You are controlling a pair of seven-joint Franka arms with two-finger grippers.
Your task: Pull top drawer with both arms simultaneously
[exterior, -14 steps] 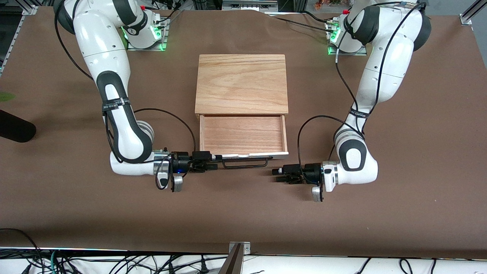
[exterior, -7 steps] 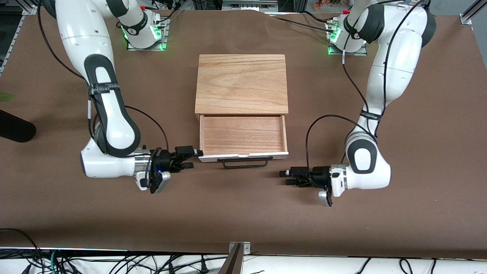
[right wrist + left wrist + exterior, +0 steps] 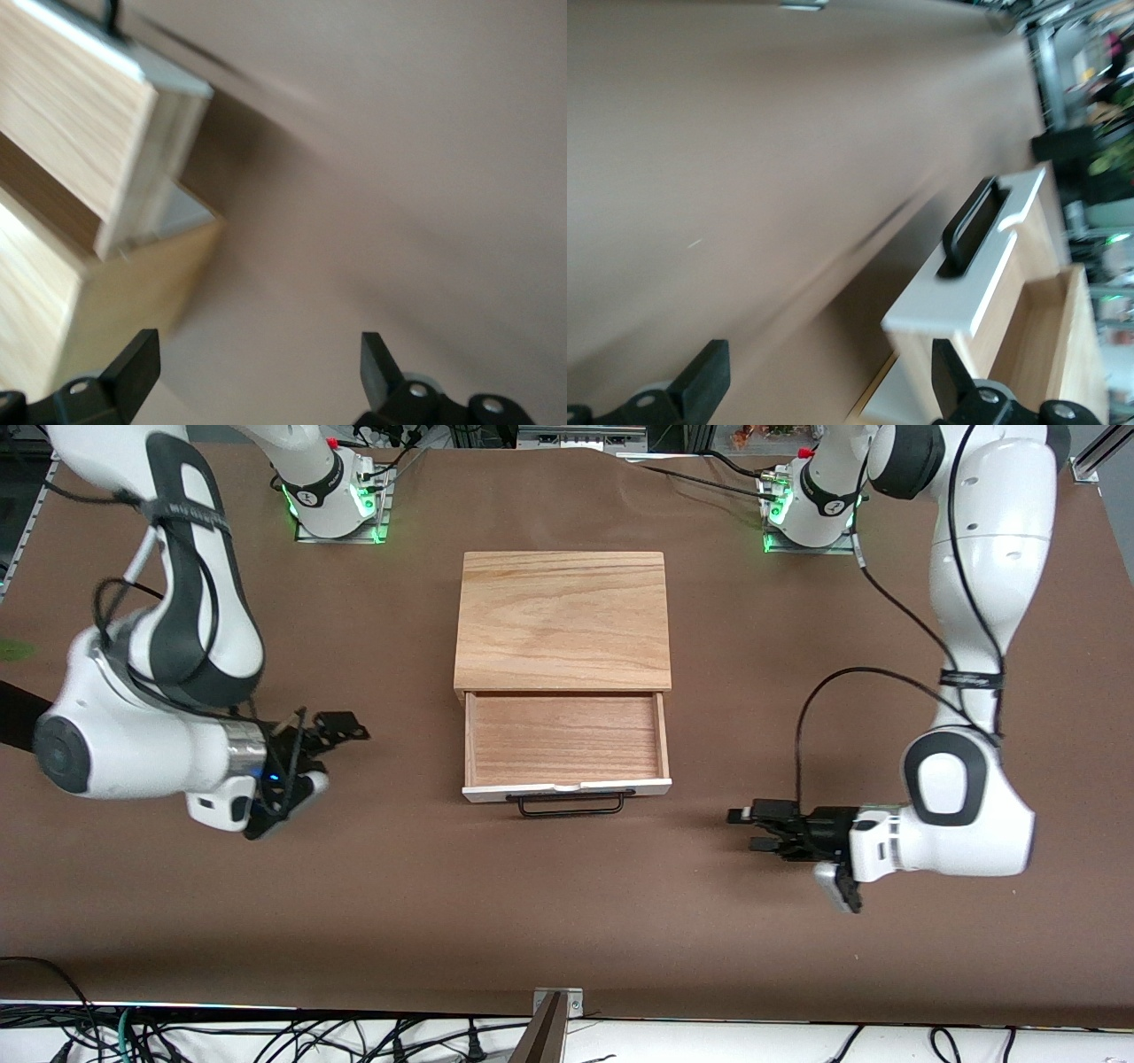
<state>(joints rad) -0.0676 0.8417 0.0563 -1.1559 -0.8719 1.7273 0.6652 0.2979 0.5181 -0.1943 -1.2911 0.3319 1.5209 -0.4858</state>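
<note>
The top drawer stands pulled out of the cabinet, showing its reddish wood floor. Its white front panel and black wire handle face the front camera. My right gripper is open and empty, off the drawer's side toward the right arm's end of the table. My left gripper is open and empty, well above the table toward the left arm's end. The left wrist view shows the open left gripper, the front panel and the handle. The right wrist view shows the open right gripper and the drawer's side.
The pale wooden slab tops the cabinet at the middle of the brown table. A black object lies at the table's edge by the right arm. The arm bases stand farthest from the front camera.
Both grippers have drawn away from the drawer handle, each toward its own end of the table. The right arm has lifted and swung out. The drawer has stayed open.
</note>
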